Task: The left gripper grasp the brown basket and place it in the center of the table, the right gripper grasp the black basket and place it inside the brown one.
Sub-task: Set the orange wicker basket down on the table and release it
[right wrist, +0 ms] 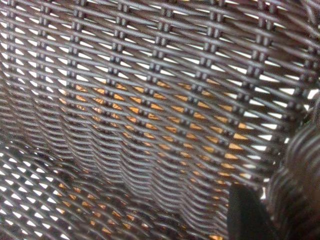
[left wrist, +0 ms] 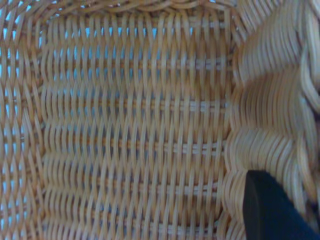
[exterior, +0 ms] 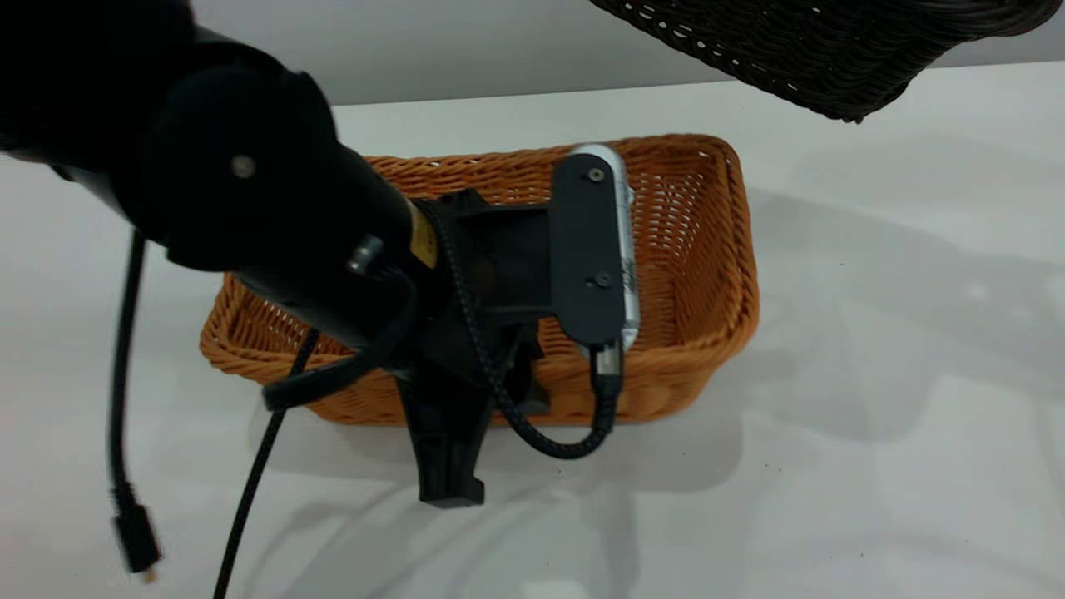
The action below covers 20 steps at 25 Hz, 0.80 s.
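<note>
The brown basket [exterior: 707, 249] stands on the white table [exterior: 899, 374] near its middle. My left gripper [exterior: 478, 424] straddles the basket's near long wall and is shut on it. One finger [exterior: 449, 466] is outside the wall. The other finger [left wrist: 270, 212] is inside against the weave [left wrist: 130, 125]. The black basket [exterior: 832, 50] hangs tilted in the air at the upper right, above and behind the brown one. My right gripper is out of the exterior view. Its finger [right wrist: 247, 215] presses inside the black basket's wall [right wrist: 150, 60]. Orange shows through that weave.
Loose black cables [exterior: 125, 466] hang from the left arm at the left. A braided cable [exterior: 549, 433] loops in front of the brown basket. A grey wall runs behind the table's far edge.
</note>
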Available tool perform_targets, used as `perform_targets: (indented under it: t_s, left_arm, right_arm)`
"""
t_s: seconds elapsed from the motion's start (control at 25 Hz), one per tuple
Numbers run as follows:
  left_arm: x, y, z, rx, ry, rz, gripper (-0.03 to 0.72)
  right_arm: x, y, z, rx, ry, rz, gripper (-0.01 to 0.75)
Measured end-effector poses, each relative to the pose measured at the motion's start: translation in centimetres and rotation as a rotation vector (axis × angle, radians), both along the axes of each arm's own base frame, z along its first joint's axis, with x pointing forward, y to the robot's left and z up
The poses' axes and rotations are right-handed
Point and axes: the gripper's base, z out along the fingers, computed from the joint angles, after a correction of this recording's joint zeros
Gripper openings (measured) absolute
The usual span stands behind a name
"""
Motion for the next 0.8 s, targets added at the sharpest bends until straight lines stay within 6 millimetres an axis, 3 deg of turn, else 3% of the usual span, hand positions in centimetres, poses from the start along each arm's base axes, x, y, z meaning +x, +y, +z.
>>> perform_targets:
  t_s: [0.32,0.8]
  left_arm:
    - [0.2,-2.4,-0.6,-0.013,0.021,0.007,0.089]
    - [0.1,-2.5,-0.5,-0.001,0.022,-0.011,0.089]
  right_arm:
    - [0.0,0.0,0.0,-0.003,0.0,0.006,0.23]
    - [-0.1,0.0,-0.1,-0.009,0.004,0.016,0.227]
